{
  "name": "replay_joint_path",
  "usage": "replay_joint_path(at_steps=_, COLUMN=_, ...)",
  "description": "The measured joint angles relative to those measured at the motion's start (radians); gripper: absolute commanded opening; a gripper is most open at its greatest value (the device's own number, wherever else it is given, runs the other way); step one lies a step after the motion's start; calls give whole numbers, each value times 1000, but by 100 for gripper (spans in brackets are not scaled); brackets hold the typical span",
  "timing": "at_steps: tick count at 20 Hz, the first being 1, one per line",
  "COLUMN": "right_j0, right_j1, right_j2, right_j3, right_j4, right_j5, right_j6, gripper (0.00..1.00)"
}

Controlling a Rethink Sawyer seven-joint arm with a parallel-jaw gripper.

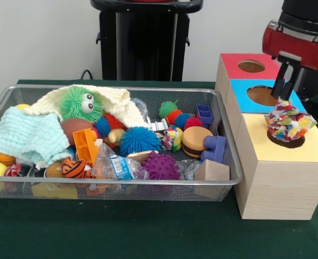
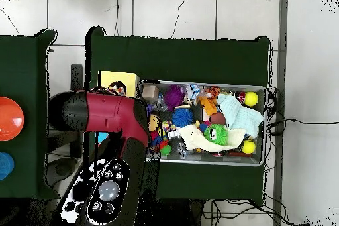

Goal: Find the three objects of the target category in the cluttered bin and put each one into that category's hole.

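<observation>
One confetti lump over the yellow box's hole, pincer shut above it, bin cluttered

Directly under the gripper, the confetti-patched lump looks like matt, crumpled cloth. The box beneath it shows pale wood grain with a smooth matt yellow top. Well off to the gripper's side, the bin is shiny silver wire mesh.

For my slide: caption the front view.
Red-and-black arm's tool above a confetti-patched lump on the yellow-topped wooden box's hole, beside the cluttered wire-mesh bin.
</observation>
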Motion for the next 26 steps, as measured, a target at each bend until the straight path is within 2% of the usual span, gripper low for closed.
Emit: replay_joint_path(at_steps=26, right_j0=7, right_j1=90, right_j2=2, right_j3=0, right_j4=26, right_j5=-72, right_j6=0, gripper=0)
